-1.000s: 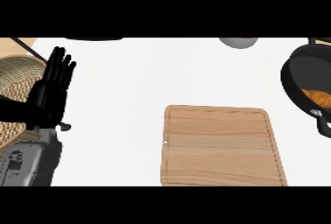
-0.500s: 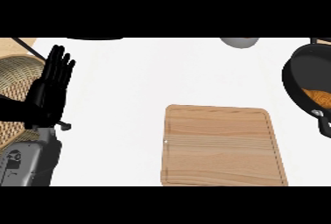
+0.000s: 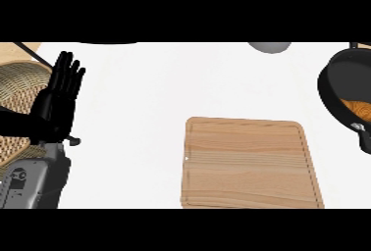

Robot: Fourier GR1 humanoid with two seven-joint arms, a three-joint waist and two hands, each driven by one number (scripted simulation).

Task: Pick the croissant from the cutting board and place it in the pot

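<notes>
From the head view, looking steeply down, the white counter (image 3: 159, 98) carries a wooden cutting board (image 3: 250, 164) low and right of centre. Its top shows bare wood with a groove round the rim — no croissant lies on it. At the right edge sits the black pot (image 3: 344, 95), partly cut off by the frame, and inside it an orange-brown shape (image 3: 358, 107) shows against the dark wall. That shape is most likely the croissant, already in the pot, though only a part of it is visible, so I cannot be certain. If so, the placing looks done.

The left hand (image 3: 59, 98) stands at the view's left, fingers straight, pointing up and held close together, clasping nothing. It is at rest, well apart from both board and pot, probably kept there so that it stays out of the working side. Below it the grey forearm (image 3: 33, 179) comes in from the lower edge. Behind the hand lies a woven basket.

The right hand shows nowhere in this view — so its fingers cannot be told. A grey rounded thing (image 3: 270, 46) peeks in at the top edge, too cut off to name.
</notes>
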